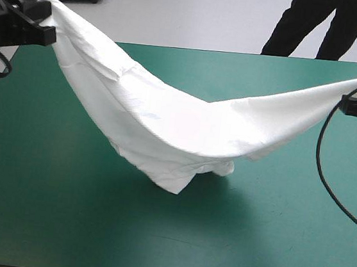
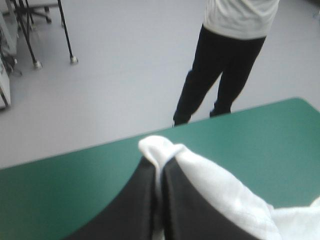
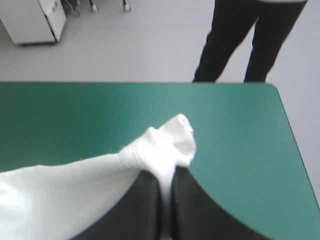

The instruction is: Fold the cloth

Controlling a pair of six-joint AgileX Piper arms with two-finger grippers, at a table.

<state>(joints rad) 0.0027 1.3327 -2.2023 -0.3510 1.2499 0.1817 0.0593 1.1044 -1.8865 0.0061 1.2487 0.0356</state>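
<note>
The white T-shirt (image 1: pixel 167 122) hangs stretched between both raised grippers, sagging in the middle, with its lowest folds hanging above the teal-green table (image 1: pixel 61 197) near the centre. My left gripper (image 1: pixel 48 23) holds one end high at the far left, shut on the T-shirt (image 2: pixel 210 185), with a tuft of cloth poking out past its tips (image 2: pixel 159 165). At the right edge my right gripper (image 1: pixel 356 102) pinches the other end, shut on the T-shirt (image 3: pixel 75 195), the cloth bunched over its tips (image 3: pixel 167 172).
Bare teal-green cover lies in front of the hanging T-shirt and toward the far edge (image 1: pixel 238 66). The table's far right corner (image 3: pixel 270 87) shows in the right wrist view.
</note>
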